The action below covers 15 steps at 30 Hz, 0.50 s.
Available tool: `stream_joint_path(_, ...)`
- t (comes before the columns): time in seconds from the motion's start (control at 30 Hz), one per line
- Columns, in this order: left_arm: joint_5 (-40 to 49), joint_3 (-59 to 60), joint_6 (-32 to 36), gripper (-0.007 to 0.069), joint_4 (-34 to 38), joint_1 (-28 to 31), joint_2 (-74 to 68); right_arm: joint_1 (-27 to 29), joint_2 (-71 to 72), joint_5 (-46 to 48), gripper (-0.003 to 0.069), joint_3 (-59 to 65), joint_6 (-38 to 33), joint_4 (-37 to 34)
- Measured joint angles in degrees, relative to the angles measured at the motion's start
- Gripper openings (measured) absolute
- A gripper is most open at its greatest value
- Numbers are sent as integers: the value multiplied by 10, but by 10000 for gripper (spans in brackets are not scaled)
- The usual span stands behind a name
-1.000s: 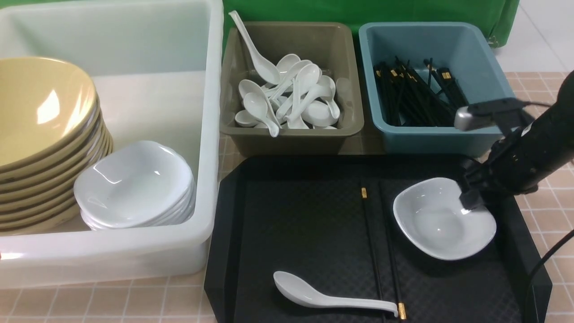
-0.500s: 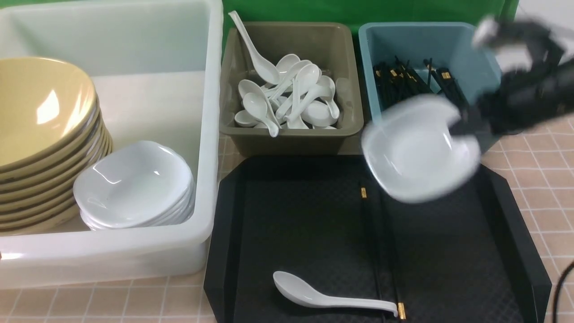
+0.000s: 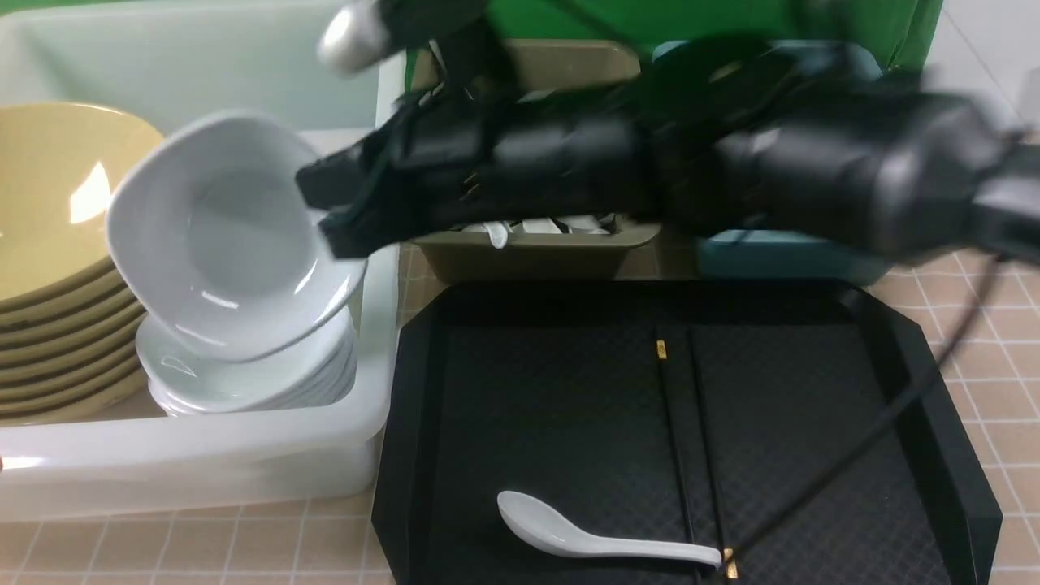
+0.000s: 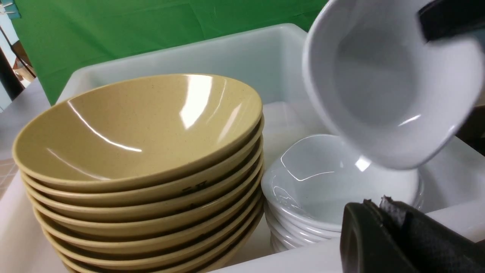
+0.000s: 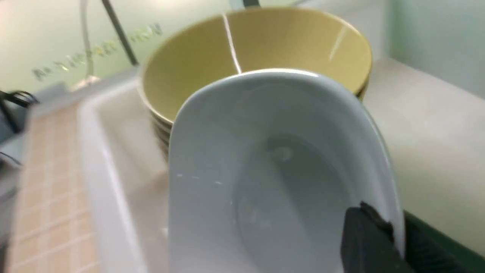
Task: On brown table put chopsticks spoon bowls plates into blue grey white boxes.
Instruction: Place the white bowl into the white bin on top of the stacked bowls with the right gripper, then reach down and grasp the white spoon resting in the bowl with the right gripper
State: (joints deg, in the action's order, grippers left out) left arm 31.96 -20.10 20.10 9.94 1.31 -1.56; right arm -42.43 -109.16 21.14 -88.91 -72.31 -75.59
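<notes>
- Right claw: clamped on the rim of a tilted white plate, held just above the plate stack.
- White box: contains the plate stack beside stacked yellow bowls.
- Black tray: holds one spoon and the chopsticks.
- Left claw: closed, holding nothing, near the white box's rim.

The right arm is showing black with greyish parts, its thick rounded segments blurring into one another. A silver, rounded housing is sitting above the right gripper, whose fingers are tapering to blunt black tips. A thin black cable is hanging from the arm. The left gripper is showing black fingers with a frayed dark pad.
</notes>
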Motion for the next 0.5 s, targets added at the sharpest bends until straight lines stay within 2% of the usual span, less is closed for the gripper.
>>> stream_joint_path(0.1,3,0,0,7,0,0,0,-1,-29,-10,141,-10,1,4)
stream_joint_path(0.2,4,0,0,7,0,0,0,0,-30,-3,280,-13,23,52)
stream_joint_path(0.23,4,0,0,7,0,0,0,0,-28,0,290,-13,27,62)
stream_joint_path(0.27,4,0,0,7,-1,0,0,2,-19,17,352,-13,57,106)
stream_joint_path(0.33,4,0,0,7,-1,0,0,10,6,60,424,-13,110,184)
stream_joint_path(0.43,4,0,0,7,-1,0,0,29,74,160,468,-14,236,359)
stream_joint_path(0.47,4,0,0,7,-1,0,0,30,79,179,468,-14,248,387)
stream_joint_path(0.5,3,0,0,7,-1,0,0,36,121,262,468,-17,355,501)
